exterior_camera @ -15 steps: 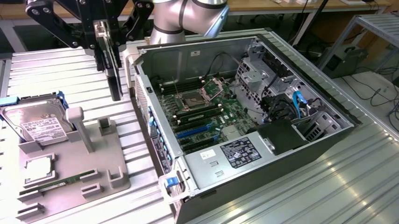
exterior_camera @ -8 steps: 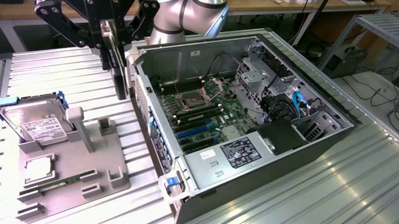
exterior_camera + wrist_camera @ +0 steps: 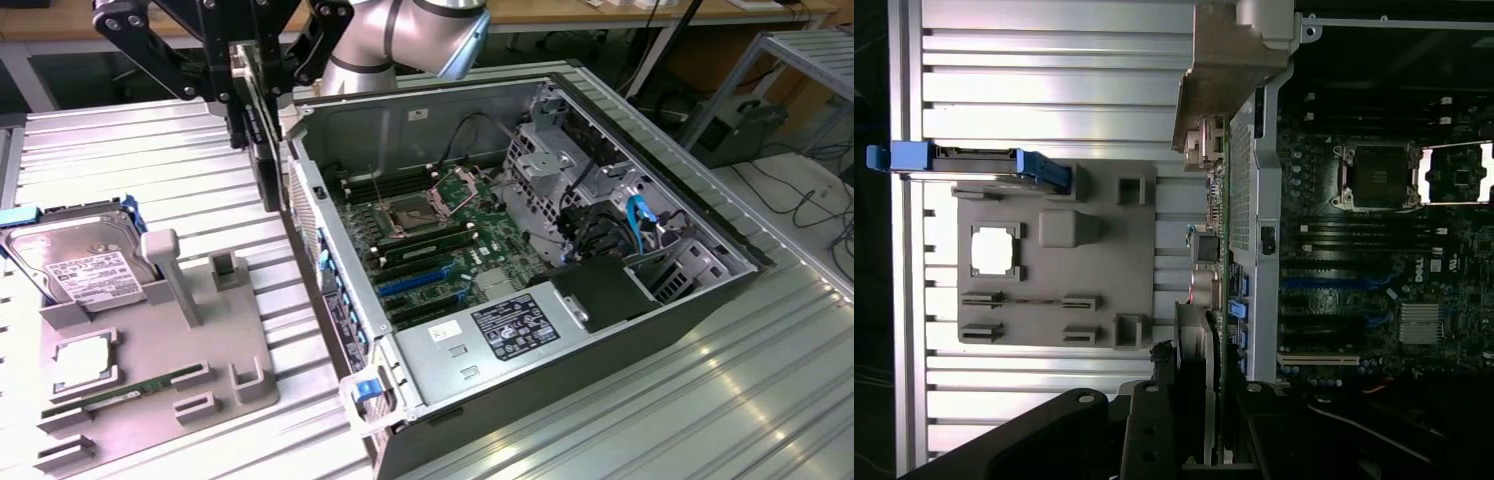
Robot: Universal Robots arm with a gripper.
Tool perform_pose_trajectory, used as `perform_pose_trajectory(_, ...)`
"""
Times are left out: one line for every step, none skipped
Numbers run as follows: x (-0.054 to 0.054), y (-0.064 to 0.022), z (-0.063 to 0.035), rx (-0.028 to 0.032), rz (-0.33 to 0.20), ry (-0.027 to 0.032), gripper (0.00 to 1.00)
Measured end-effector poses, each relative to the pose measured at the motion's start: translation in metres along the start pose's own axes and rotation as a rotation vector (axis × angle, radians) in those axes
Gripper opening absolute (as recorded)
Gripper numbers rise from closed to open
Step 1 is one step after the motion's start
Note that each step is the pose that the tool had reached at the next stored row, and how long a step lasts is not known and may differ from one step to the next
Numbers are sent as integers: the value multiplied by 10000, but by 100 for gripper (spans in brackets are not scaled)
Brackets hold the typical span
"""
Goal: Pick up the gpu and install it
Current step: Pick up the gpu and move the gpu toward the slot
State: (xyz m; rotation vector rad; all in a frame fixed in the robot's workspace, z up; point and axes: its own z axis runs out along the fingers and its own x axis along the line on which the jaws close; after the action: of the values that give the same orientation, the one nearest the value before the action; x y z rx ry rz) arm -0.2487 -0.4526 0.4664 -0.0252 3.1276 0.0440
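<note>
Starting with the exterior view: the gripper [image 3: 263, 105] has its jaws clamped on the gpu [image 3: 271, 175]. The card is held on edge in them, long axis roughly level, edge-on to the camera. It sits just beside the open computer case [image 3: 694, 330], off its wall on the exterior view's left, so it's not inside yet. The blue slots [image 3: 414, 285] on the motherboard [image 3: 441, 240] are over to the exterior view's right of the card.

Wrist view, same deal: the gpu [image 3: 1219, 190] runs out roughly level from the gripper [image 3: 1204, 435], metal bracket [image 3: 1234, 60] at the far end. It lies along the case wall [image 3: 1262, 200], with the motherboard [image 3: 1374, 250] on the other side. Can't tell if card and wall touch.
</note>
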Motion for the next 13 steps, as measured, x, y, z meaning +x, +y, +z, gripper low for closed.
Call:
perform_pose_trajectory(-10,0,0,1,0,0,27)
perform_pose_trajectory(-18,0,0,0,-1,0,27)
perform_pose_trajectory(-29,0,0,1,0,1,27)
perform_pose_trajectory(-38,-1,0,1,0,0,27)
perform_pose_trajectory(-47,-1,1,0,-1,0,27)
perform_pose_trajectory(-59,-1,1,1,-1,0,27)
perform_pose_trajectory(-69,-1,0,1,-1,0,27)
perform_pose_trajectory(-78,-1,1,1,-1,1,27)
perform_pose_trajectory(-90,-1,1,1,-1,0,27)
perform_pose_trajectory(-98,-2,1,1,-1,0,27)
perform_pose_trajectory(-112,-2,1,1,-1,1,27)
perform_pose_trajectory(-123,-2,1,1,-1,1,27)
perform_pose_trajectory(-136,-2,1,1,0,1,27)
